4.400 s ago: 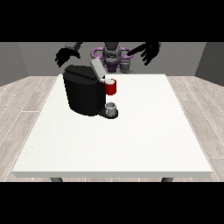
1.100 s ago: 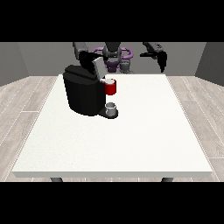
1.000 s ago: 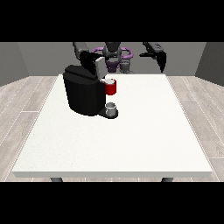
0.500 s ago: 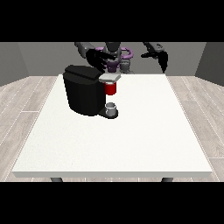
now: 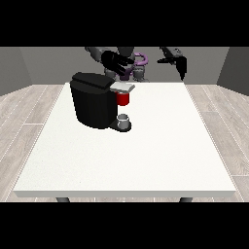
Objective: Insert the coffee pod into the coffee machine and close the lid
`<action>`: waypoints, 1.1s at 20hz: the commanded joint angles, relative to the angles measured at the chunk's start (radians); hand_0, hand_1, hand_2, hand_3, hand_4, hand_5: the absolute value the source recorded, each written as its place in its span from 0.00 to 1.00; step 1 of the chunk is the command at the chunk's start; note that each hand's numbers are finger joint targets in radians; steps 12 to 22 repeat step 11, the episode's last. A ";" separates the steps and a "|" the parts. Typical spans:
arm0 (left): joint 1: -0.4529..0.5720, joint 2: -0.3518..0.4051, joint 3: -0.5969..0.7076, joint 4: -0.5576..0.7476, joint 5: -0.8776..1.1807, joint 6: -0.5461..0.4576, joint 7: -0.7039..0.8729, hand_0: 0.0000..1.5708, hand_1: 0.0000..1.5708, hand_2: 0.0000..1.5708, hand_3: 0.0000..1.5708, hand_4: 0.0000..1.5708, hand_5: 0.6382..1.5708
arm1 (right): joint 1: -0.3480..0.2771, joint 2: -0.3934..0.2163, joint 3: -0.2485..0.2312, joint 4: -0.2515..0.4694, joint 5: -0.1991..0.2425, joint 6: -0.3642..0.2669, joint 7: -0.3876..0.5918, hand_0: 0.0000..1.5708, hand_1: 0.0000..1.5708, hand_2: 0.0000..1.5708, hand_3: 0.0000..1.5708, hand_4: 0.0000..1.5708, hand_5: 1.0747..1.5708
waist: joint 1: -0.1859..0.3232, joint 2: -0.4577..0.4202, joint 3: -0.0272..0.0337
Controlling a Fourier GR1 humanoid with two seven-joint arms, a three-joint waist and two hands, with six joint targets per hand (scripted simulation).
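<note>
In the middle of the view we see the white table, and on its left rear part the black coffee machine, a bulky dark body with a grey lid jutting out to its right. Under that lid sits a red thing at the machine, and below it, on the machine's base, a small grey cup-like thing that we cannot tell for the coffee pod; we cannot say where the pod lies relative to either hand. Nothing else stands on the table, and the wide white surface in front of the machine carries nothing that would block a reach.

Just above and behind the lid hovers the robot hand at the view's left, its dark fingers spread out over the machine's top; we see nothing held in it. Behind it we make out the robot's torso with a purple part.

Further right, well apart from the machine and above the table's far edge, hangs the robot hand at the view's right, fingers pointing down; we cannot tell how far it is open, nor whether it holds anything.
</note>
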 commanded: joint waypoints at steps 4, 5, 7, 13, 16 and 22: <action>0.025 0.037 0.027 0.023 0.010 -0.012 -0.017 0.00 0.00 0.00 0.00 0.13 1.00 | 0.068 0.074 0.038 -0.074 -0.043 0.071 -0.052 0.00 0.00 0.00 0.00 0.16 1.00 | -0.054 -0.070 0.0001; 0.011 0.011 0.027 0.047 0.003 0.015 -0.043 0.00 0.00 0.00 0.00 0.12 1.00 | 0.179 0.090 0.143 -0.109 -0.095 0.030 -0.109 0.00 0.00 0.00 0.00 0.22 1.00 | -0.066 -0.095 0.0002; 0.052 -0.012 0.021 0.045 0.005 0.022 -0.048 0.00 0.00 0.00 0.00 0.09 1.00 | 0.278 0.091 0.132 -0.133 -0.154 0.066 -0.140 0.00 0.00 0.00 0.00 0.17 1.00 | -0.113 -0.141 0.0006; 0.095 -0.036 0.004 0.059 -0.013 0.037 -0.083 0.00 0.00 0.00 0.00 0.12 1.00 | 0.413 0.091 0.190 -0.187 -0.210 -0.018 -0.123 0.00 0.00 0.00 0.00 0.10 1.00 | -0.147 -0.184 0.0002; 0.095 -0.036 0.004 0.059 -0.013 0.037 -0.083 0.00 0.00 0.00 0.00 0.12 1.00 | 0.413 0.091 0.190 -0.187 -0.210 -0.018 -0.123 0.00 0.00 0.00 0.00 0.10 1.00 | -0.147 -0.184 0.0002; 0.095 -0.036 0.004 0.059 -0.013 0.037 -0.083 0.00 0.00 0.00 0.00 0.12 1.00 | 0.413 0.091 0.190 -0.187 -0.210 -0.018 -0.123 0.00 0.00 0.00 0.00 0.10 1.00 | -0.147 -0.184 0.0002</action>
